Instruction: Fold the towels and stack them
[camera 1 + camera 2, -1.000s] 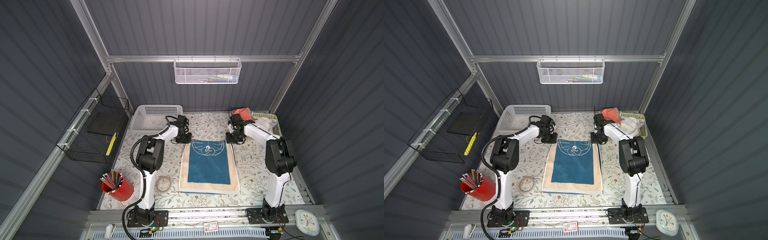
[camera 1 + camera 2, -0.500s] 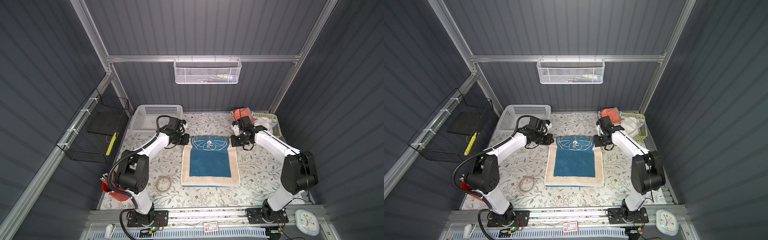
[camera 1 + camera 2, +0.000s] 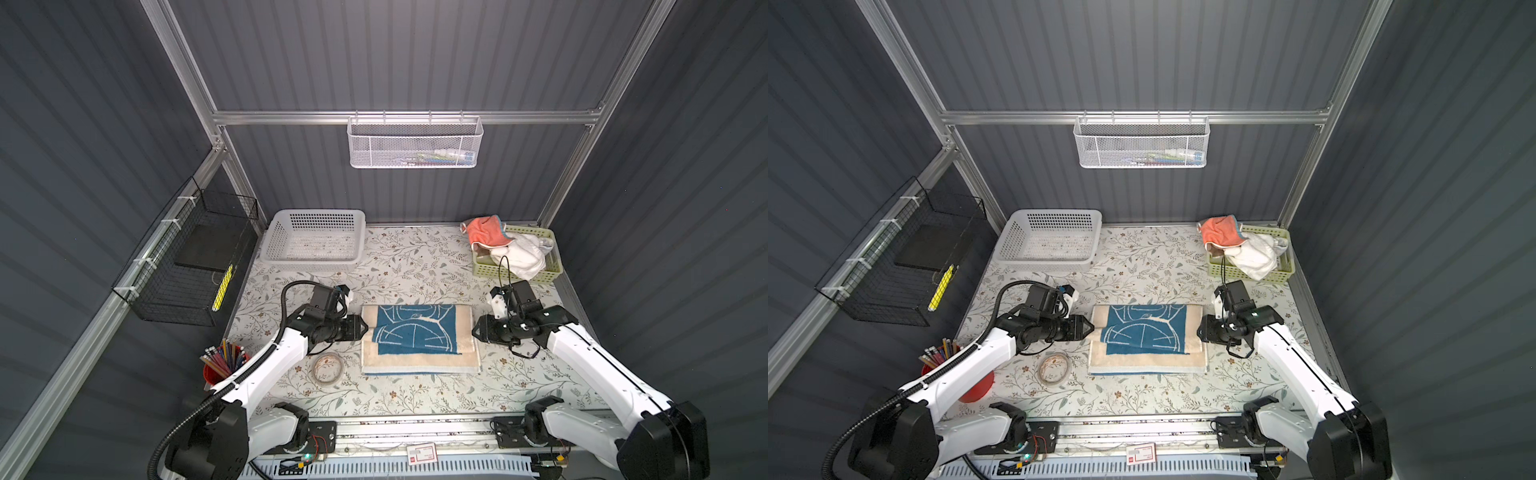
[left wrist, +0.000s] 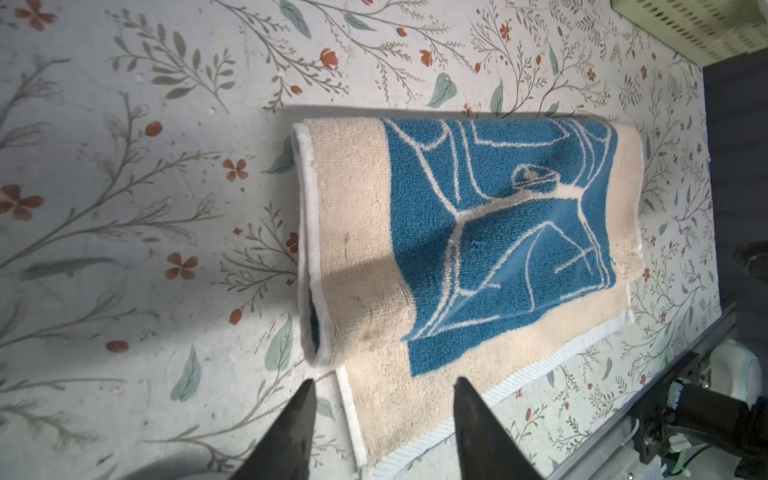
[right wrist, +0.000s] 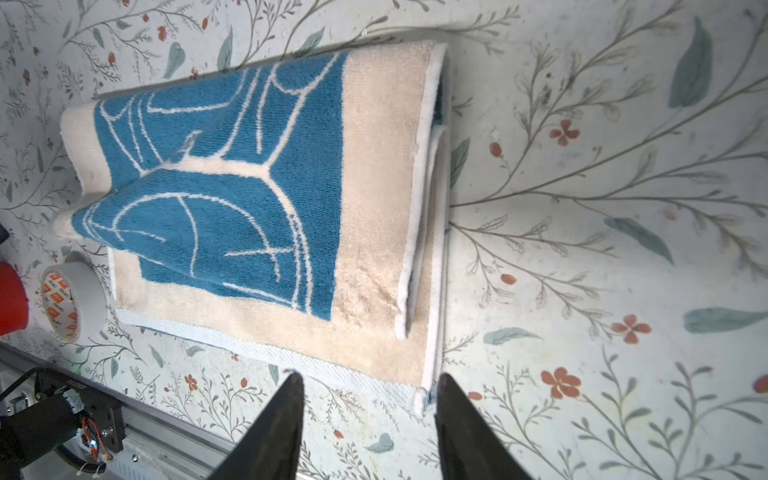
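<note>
A blue towel point(image 3: 417, 332) point(image 3: 1144, 332) with a cream border and white line drawing lies folded in half mid-table; its upper layer stops short of the front edge. My left gripper point(image 3: 365, 326) point(image 3: 1091, 327) sits at its left edge, my right gripper point(image 3: 473, 331) point(image 3: 1199, 331) at its right edge. The wrist views show the towel point(image 4: 478, 216) point(image 5: 232, 187) free beyond the open left gripper point(image 4: 384, 380) and open right gripper point(image 5: 369, 374). A coral towel point(image 3: 484, 230) and a white towel point(image 3: 521, 255) lie crumpled in the green basket point(image 3: 552, 270).
A white plastic basket point(image 3: 316, 241) stands at the back left. A tape roll point(image 3: 327, 368) lies just left of the towel's front corner, with a red pencil cup point(image 3: 214, 368) further left. A black wire rack point(image 3: 187, 266) hangs on the left wall.
Both grippers carried the towel's far edge toward the front, folding the towel in half. They then opened and let the edge go.
</note>
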You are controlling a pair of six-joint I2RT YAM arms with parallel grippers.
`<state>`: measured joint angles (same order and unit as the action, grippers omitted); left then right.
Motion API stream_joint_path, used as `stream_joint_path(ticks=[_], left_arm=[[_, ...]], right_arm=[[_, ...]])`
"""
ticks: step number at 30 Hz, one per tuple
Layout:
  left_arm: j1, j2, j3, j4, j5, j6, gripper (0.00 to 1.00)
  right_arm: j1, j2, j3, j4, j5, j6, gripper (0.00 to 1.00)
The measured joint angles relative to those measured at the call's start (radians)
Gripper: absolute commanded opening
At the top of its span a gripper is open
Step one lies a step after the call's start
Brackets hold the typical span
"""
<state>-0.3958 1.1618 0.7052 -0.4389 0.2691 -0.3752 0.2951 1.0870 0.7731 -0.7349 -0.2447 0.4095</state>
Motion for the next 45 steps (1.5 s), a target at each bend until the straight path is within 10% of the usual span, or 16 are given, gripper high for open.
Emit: stream_joint_path(ticks=[16, 27, 45], left_arm=[[0.003, 0.183, 0.026, 0.022, 0.038, -0.102, 0.61], [0.003, 0.243, 0.026, 0.079, 0.137, -0.118, 0.0], [0.003, 0.124, 0.17, -0.201, 0.159, -0.104, 0.0]], right_arm=[[-0.006, 0.295, 0.013, 0.076, -0.092, 0.077, 0.43], [-0.006, 0.361, 0.005, 0.112, -0.155, 0.068, 0.05], [-0.055, 0.219, 0.238, -0.204, -0.065, -0.071, 0.0]])
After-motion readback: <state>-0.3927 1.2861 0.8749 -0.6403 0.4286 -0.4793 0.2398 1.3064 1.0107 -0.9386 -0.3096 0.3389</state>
